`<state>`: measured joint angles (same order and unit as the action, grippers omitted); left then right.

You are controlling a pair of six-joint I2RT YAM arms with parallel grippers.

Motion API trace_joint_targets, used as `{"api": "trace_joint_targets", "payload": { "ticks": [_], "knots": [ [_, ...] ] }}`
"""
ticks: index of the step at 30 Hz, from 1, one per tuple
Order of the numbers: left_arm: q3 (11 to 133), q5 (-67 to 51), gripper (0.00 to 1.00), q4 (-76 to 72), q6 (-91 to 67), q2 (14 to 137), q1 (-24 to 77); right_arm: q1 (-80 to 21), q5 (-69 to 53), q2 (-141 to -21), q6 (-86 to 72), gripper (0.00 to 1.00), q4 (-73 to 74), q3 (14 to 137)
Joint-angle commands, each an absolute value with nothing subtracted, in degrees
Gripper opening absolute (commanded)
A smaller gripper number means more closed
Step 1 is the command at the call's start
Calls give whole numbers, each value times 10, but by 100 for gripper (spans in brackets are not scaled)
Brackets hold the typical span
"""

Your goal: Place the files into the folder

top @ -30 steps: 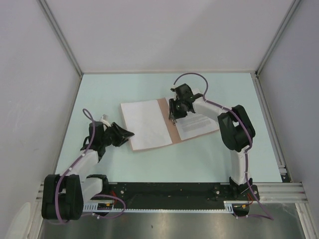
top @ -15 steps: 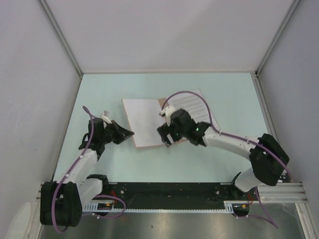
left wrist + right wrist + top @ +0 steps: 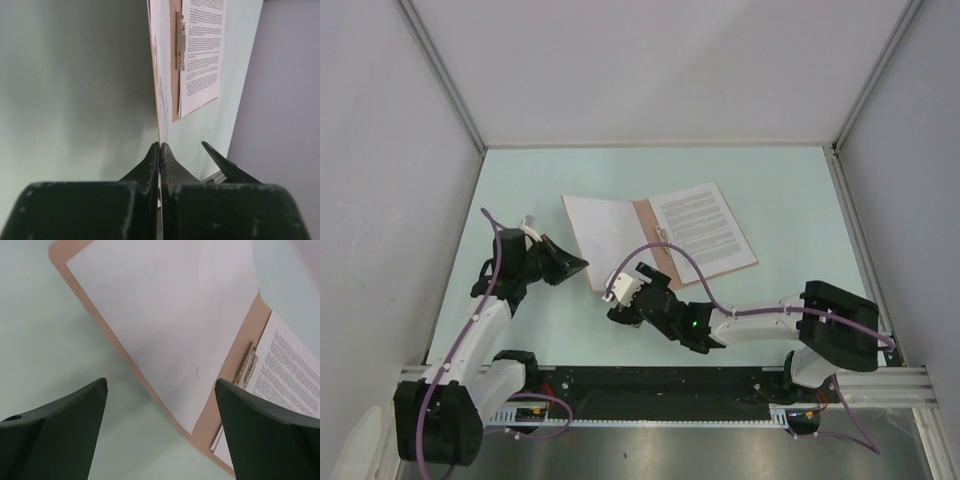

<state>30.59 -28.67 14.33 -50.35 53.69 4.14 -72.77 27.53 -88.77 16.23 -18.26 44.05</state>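
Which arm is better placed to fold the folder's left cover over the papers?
Left. The left claw is shut on the outer edge of the folder; the right claw hangs open by its near corner, gripping nothing.

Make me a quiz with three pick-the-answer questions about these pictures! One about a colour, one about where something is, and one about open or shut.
1. What colour is the thin flat card folder?
A) blue
B) black
C) salmon-brown

2. Where does the white paper sheet printed with black text lie?
A) on the bare table
B) on the open folder's right half, seen from above
C) between a gripper's fingers

3. How do the right gripper's jaws stand?
A) wide apart
B) shut on paper
C) shut on nothing

Answers:
1 C, because the folder's bare spine strip and border show salmon-brown.
2 B, because the printed sheet lies right of the spine in the top view.
3 A, because the right wrist view shows both fingers far apart, gripping nothing.
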Motion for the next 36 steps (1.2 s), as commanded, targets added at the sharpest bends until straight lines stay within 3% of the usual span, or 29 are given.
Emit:
{"api": "trace_joint_targets", "payload": {
  "ticks": [1, 7, 8, 10, 11, 13, 14, 18, 19, 20, 30, 36],
  "knots": [
    [346, -287, 0, 170, -522, 513, 49, -746, 340, -925, 192, 92, -318, 455],
    [359, -288, 0, 177, -528, 507, 57, -748, 389, -940, 159, 77, -360, 456],
    [363, -287, 1, 178, -526, 506, 59, -743, 386, -939, 151, 70, -361, 457],
    [372, -276, 11, 190, -512, 504, 62, -727, 361, -934, 95, 51, -346, 456],
    [381, -273, 27, 190, -504, 500, 62, -717, 327, -931, 71, 27, -325, 456],
    [399, -248, 38, 213, -477, 495, 62, -680, 288, -921, 24, 11, -308, 455],
    [416, -240, 49, 221, -468, 488, 62, -671, 271, -918, -5, 1, -295, 455],
    [466, -190, 73, 271, -426, 470, 62, -612, 234, -891, -73, 0, -264, 454],
    [481, -178, 90, 277, -413, 468, 62, -595, 208, -876, -110, 0, -248, 452],
    [487, -171, 94, 288, -407, 463, 62, -580, 196, -868, -126, 0, -243, 444],
    [468, -190, 94, 269, -397, 461, 62, -310, -32, -736, -401, 0, -281, 304],
    [454, -199, 94, 256, -402, 464, 63, -74, -190, -722, -546, 0, -322, 213]
  ]
}}
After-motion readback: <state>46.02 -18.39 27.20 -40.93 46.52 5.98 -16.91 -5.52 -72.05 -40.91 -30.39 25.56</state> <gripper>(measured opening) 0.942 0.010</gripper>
